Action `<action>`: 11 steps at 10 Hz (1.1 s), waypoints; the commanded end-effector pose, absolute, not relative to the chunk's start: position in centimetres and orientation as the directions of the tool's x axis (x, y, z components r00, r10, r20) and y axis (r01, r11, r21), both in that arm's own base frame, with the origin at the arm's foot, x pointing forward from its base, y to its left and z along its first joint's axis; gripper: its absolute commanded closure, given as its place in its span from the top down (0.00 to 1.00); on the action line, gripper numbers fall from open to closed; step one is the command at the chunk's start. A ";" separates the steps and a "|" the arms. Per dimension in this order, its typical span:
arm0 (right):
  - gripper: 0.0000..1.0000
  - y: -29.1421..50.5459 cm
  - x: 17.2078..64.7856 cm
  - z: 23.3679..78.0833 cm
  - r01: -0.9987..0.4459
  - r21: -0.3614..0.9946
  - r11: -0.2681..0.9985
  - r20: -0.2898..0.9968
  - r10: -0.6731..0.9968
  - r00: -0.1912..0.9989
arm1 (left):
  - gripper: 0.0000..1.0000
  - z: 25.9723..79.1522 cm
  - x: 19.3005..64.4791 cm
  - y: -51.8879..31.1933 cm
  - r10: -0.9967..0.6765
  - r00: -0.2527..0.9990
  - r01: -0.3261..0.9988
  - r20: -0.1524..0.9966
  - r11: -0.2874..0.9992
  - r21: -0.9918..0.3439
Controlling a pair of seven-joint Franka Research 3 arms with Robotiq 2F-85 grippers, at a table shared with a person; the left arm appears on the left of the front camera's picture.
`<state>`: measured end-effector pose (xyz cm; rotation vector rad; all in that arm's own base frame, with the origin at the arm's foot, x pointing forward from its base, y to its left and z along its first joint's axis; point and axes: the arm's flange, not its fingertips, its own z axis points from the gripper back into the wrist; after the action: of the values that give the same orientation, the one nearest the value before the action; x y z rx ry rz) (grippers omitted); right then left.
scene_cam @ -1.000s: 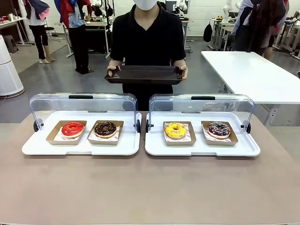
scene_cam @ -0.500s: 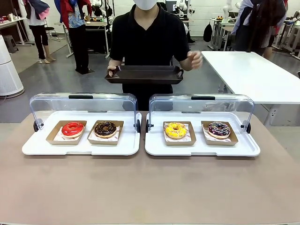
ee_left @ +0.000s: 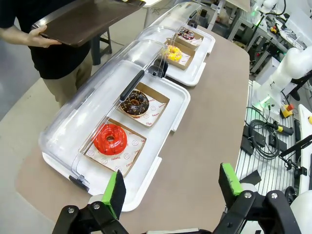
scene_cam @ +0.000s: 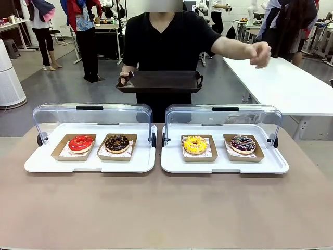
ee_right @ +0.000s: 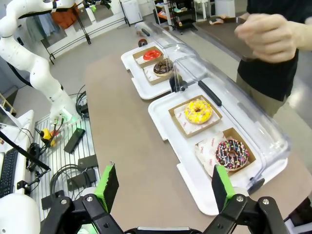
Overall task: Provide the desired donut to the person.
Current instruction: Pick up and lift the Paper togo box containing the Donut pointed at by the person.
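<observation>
Four donuts lie in cardboard trays on two white display trays: a red one (scene_cam: 80, 142), a chocolate one (scene_cam: 117, 143), a yellow one (scene_cam: 195, 145) and a dark sprinkled one (scene_cam: 243, 144). The person (scene_cam: 164, 44) in a black T-shirt stands at the far side, holding a dark serving tray (scene_cam: 160, 82) in one hand. The other hand (scene_cam: 259, 53) is stretched out to the picture's right. My left gripper (ee_left: 173, 187) is open above the near table edge, short of the red donut (ee_left: 110, 139). My right gripper (ee_right: 163, 187) is open too, short of the sprinkled donut (ee_right: 232, 154).
Each white display tray (scene_cam: 41, 164) has a clear lid (scene_cam: 93, 112) tipped open at the back. A white table (scene_cam: 283, 83) stands at the far right. Other people stand in the background. Bare brown tabletop (scene_cam: 166, 208) lies in front of the trays.
The person's hand left the serving tray's edge, rose, and now reaches out to the picture's right. The tray is held by one hand. Donuts are unmoved.
</observation>
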<state>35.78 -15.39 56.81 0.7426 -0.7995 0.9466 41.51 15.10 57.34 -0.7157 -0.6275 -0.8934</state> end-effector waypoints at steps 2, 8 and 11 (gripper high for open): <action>1.00 -15.4 35.8 56.9 -0.899 0.191 0.395 0.854 0.384 0.350 | 1.00 57.6 41.6 15.2 -0.468 0.482 0.858 0.741 0.425 -0.290; 1.00 -15.4 35.8 56.9 -0.899 0.191 0.395 0.854 0.384 0.350 | 1.00 57.6 41.6 15.2 -0.468 0.482 0.858 0.741 0.425 -0.290; 1.00 -15.4 35.8 56.9 -0.899 0.191 0.395 0.854 0.384 0.350 | 1.00 57.6 41.6 15.2 -0.468 0.482 0.858 0.741 0.425 -0.290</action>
<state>35.78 -15.39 56.81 0.7426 -0.7995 0.9466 41.51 15.10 57.34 -0.7159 -0.6274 -0.8935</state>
